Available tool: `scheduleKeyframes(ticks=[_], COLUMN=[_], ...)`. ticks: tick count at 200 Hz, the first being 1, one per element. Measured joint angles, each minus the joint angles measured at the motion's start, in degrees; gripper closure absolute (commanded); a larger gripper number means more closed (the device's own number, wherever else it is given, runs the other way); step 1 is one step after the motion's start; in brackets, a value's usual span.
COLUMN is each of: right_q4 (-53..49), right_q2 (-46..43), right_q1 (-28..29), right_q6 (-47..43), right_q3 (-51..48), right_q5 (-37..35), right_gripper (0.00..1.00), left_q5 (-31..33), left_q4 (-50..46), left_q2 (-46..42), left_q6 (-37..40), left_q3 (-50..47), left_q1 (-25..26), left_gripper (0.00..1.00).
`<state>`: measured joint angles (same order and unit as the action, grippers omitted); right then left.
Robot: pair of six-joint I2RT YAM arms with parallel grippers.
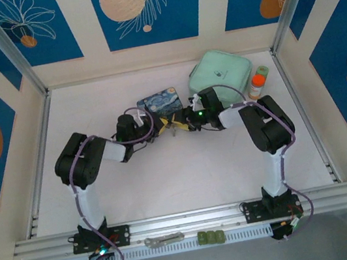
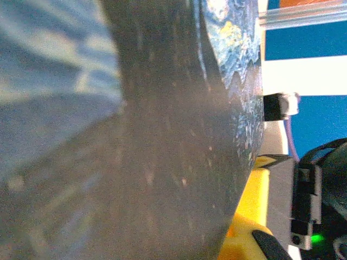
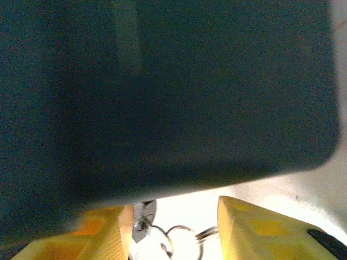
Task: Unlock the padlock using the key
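The 2 arms met in front of a small rectangular tin box point(image 1: 159, 101) with rounded corners, its lid painted in swirls of dark blue and yellow. It stood on the flat white table point(image 1: 188, 180).

In the right wrist view, the side wall of the tin was a smooth, dark, matte surface with a rounded lower corner. Below it, the right gripper point(image 3: 173, 210) had its 2 blocky yellow plastic fingers point(image 3: 255, 230) spread, with a bright gap between them. In this gap lay the key point(image 3: 142, 223), a thin flat piece of silvery metal. It was close against the finger on the left of that picture and was not pinched between the 2. Thin shiny wire rings point(image 3: 181, 239) hung beside it, linked together.

The left gripper point(image 1: 162, 129) was just beside the right one, at the near side of the tin. Its jaws were pressed together, but I could not tell what, if anything, was between them. In the left wrist view, the tin side looked dull and dusty, and the painted lid had a rough, brush-like texture.

To the right of the tin lay a soft, mint-green square case point(image 1: 220, 73) with rounded corners. A small white bottle point(image 1: 258, 83) with an orange cap stood upright beside it. On the ribbed aluminium rail near the arm bases lay a grey metal tool point(image 1: 164, 239).
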<state>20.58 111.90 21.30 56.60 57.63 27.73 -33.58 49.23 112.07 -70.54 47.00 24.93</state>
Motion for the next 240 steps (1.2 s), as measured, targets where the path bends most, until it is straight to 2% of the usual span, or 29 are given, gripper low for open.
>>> scheduleKeyframes(ticks=[42,95,114,134,165,187,224,240], right_q4=[-3.8,-19.5,-26.4,-32.9,-39.2,-42.2,-44.3,-44.2], right_q2=[-5.5,-12.2,-13.5,-13.3,-9.6,-5.6,-2.1,-2.3], right_q1=[0.0,1.8,4.9,10.7,18.0,19.8,21.7,21.9], right_q6=[-6.6,-22.1,-28.5,-36.3,-47.3,-53.4,-60.7,-62.3], right_q3=[-0.5,-0.4,1.9,6.7,14.7,18.2,19.2,19.2], right_q5=[-1.9,-9.3,-14.3,-21.1,-30.8,-37.2,-47.1,-49.7], right_gripper=[0.51,0.51,0.52,0.52,0.52,0.52,0.41,0.40], left_q5=[1.3,2.4,2.3,2.1,1.2,0.0,-1.0,-1.0], left_q4=[-9.0,-15.5,-16.1,-16.4,-16.8,-16.8,-18.1,-18.6], left_q2=[-1.3,-1.4,-1.4,-1.4,-1.4,-1.4,-1.4,-1.4], left_q6=[3.9,6.7,6.8,6.6,6.5,6.4,7.0,7.0], left_q3=[2.9,4.2,4.7,5.0,5.2,5.3,5.4,5.6], left_q1=[0.3,0.3,0.3,0.3,0.3,0.3,0.2,0.2], left_gripper=[1.00,1.00,1.00,1.00,1.00,1.00,1.00,1.00])
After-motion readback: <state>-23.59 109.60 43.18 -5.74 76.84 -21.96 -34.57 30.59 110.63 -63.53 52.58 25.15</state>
